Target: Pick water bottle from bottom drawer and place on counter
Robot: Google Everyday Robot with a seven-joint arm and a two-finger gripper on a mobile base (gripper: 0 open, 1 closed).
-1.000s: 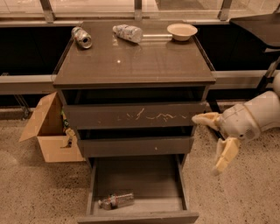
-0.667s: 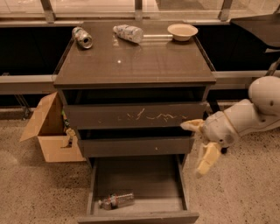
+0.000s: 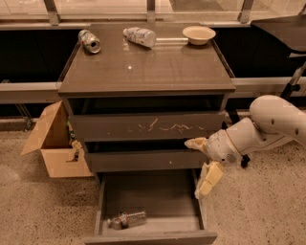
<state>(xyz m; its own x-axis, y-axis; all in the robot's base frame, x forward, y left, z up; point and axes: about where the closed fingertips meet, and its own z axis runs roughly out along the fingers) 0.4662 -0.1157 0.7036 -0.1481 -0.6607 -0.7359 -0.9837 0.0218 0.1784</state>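
Claw wide open, empty, at right wall of open bottom drawer. Water bottle lies on its side, drawer's front-left. Risk: finger snags drawer wall on descent; bottle may roll from pinch.

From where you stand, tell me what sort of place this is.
Probably an office or lab test space: a drawer cabinet by windows, speckled hard floor, an open cardboard box. The gripper hangs open at the edge of the bottom drawer.
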